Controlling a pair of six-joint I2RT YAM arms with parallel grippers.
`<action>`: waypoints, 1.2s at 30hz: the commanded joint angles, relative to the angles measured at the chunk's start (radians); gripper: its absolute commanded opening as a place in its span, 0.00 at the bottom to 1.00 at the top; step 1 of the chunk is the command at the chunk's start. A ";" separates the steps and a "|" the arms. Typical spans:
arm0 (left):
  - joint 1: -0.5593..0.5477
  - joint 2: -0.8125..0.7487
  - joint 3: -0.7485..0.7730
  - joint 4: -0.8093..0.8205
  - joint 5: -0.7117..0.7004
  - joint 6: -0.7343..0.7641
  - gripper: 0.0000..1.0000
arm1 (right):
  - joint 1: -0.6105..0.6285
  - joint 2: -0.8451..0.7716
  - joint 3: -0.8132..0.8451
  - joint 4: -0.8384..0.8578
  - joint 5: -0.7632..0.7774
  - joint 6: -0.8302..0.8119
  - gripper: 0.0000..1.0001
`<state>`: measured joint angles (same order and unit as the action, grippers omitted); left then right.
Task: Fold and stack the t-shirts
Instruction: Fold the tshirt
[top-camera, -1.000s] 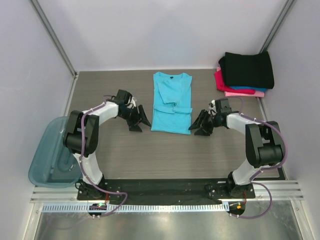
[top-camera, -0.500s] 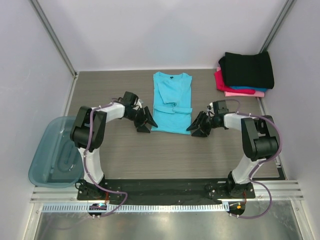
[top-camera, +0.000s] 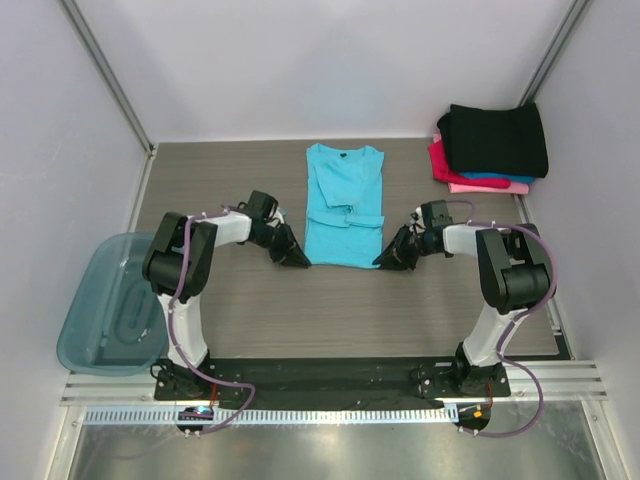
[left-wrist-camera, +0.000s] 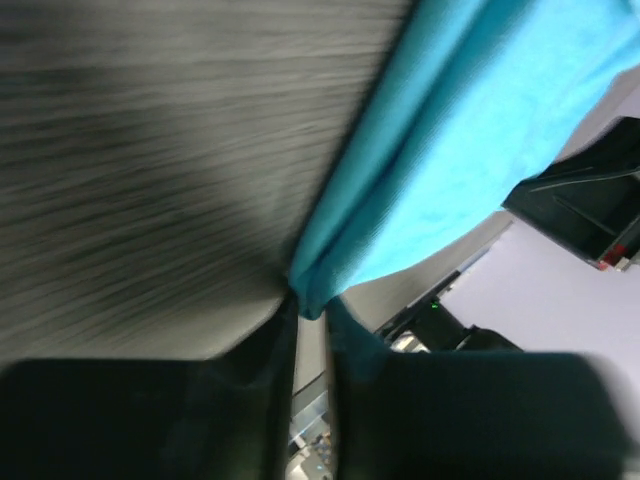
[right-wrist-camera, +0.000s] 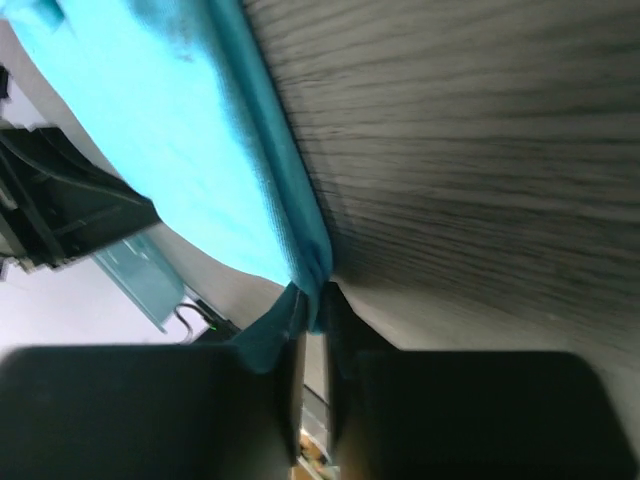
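A turquoise t-shirt (top-camera: 343, 205) lies partly folded as a long rectangle in the middle of the table, collar at the far end. My left gripper (top-camera: 303, 261) is shut on its near left corner; the left wrist view shows turquoise cloth (left-wrist-camera: 440, 160) pinched between the fingers at the gripper (left-wrist-camera: 312, 305). My right gripper (top-camera: 381, 261) is shut on the near right corner, and in the right wrist view the cloth (right-wrist-camera: 190, 130) is caught at the gripper (right-wrist-camera: 314, 300). A stack of folded t-shirts (top-camera: 490, 148), black over blue and pink, sits at the far right.
A translucent blue-grey plastic bin (top-camera: 105, 305) hangs off the table's left near edge. Grey walls and metal posts close in the table at the back and sides. The two arm bases stand on a black plate at the near edge.
Both grippers slid inward to the turquoise shirt's near corners and closed on the cloth. The shirt itself has not shifted.
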<state>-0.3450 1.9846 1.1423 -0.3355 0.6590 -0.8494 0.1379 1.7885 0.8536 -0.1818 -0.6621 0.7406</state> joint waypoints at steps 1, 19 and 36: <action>-0.006 -0.039 -0.053 0.007 -0.059 -0.031 0.05 | 0.005 -0.006 0.010 0.001 0.032 0.014 0.10; -0.045 -0.392 0.062 -0.118 -0.121 0.115 0.00 | -0.023 -0.178 0.349 -0.196 -0.045 -0.112 0.01; 0.020 -0.423 0.086 -0.090 -0.190 0.144 0.00 | -0.023 -0.173 0.416 -0.150 -0.022 -0.142 0.01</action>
<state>-0.3614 1.5558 1.1900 -0.4767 0.4881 -0.7212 0.1181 1.6035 1.2121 -0.3939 -0.6830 0.6155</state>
